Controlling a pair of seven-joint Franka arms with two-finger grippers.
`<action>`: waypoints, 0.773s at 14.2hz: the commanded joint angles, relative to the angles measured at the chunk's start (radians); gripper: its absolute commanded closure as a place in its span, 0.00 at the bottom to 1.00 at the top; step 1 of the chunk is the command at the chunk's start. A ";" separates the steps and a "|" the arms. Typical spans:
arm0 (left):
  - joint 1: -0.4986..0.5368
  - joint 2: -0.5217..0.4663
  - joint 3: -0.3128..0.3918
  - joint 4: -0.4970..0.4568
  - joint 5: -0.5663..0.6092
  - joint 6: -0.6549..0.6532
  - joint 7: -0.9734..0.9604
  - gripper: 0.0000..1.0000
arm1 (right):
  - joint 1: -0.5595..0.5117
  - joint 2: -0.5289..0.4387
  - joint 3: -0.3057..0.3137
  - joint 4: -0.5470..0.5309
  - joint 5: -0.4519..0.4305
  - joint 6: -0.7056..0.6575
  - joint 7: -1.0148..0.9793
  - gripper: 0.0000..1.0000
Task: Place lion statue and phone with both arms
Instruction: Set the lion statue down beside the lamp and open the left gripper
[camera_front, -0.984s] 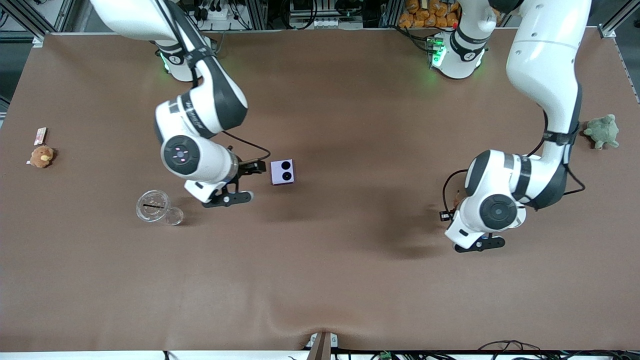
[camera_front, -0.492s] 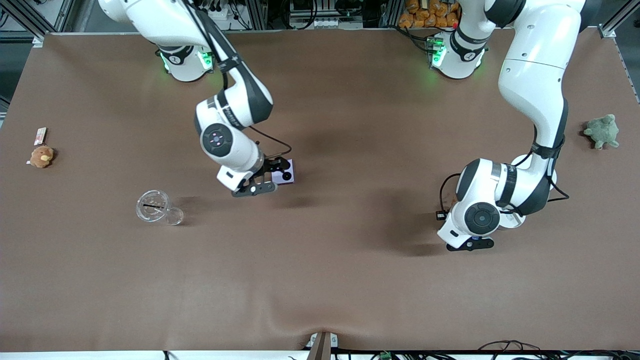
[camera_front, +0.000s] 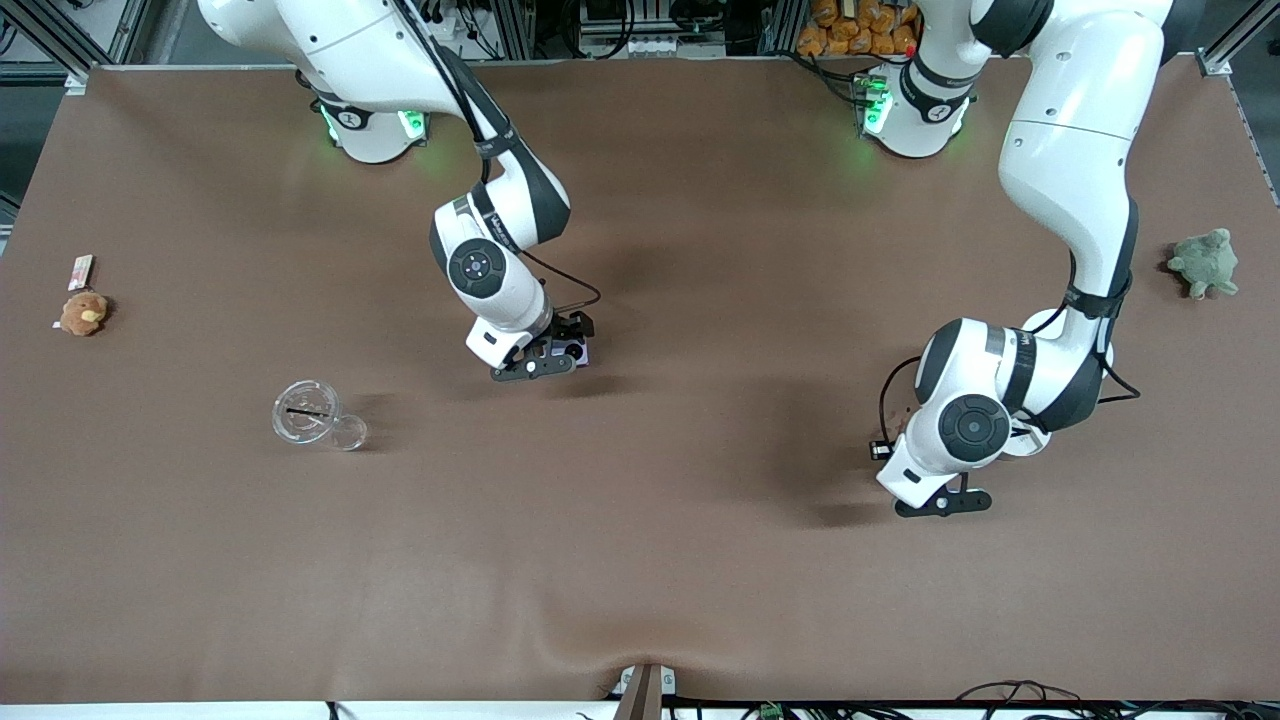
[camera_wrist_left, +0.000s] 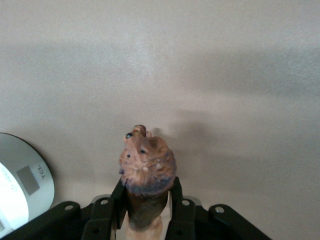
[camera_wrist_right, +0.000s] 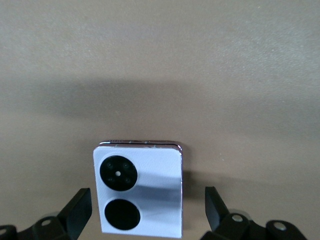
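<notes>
The phone (camera_wrist_right: 140, 195) is pale lavender with two black camera circles and lies flat on the brown table. My right gripper (camera_wrist_right: 146, 210) is open, with one finger on each side of the phone and neither touching it. In the front view the right gripper (camera_front: 570, 345) covers most of the phone (camera_front: 581, 354). My left gripper (camera_wrist_left: 146, 202) is shut on the reddish-brown lion statue (camera_wrist_left: 146, 165), whose head points away from the jaws, toward the table. In the front view the left gripper (camera_front: 888, 446) is over the table toward the left arm's end, and the arm hides the statue there.
A clear stemmed glass lies toward the right arm's end. A tan plush toy (camera_front: 83, 312) and a small card (camera_front: 80, 270) sit at that end's edge. A grey-green plush turtle (camera_front: 1205, 262) sits at the left arm's end.
My right gripper moved from beside the phone to straddle it. My left gripper, still holding the lion statue, shifted slightly toward the front camera.
</notes>
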 joint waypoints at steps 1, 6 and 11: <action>-0.011 -0.003 -0.003 -0.010 0.004 0.015 -0.028 1.00 | 0.025 0.001 -0.010 -0.014 0.030 0.025 0.022 0.00; -0.011 -0.001 -0.006 -0.036 0.004 0.015 -0.022 0.00 | 0.048 0.019 -0.010 -0.012 0.028 0.042 0.049 0.00; 0.000 -0.039 -0.006 -0.025 0.004 0.008 -0.012 0.00 | 0.068 0.042 -0.011 -0.011 0.025 0.067 0.048 0.00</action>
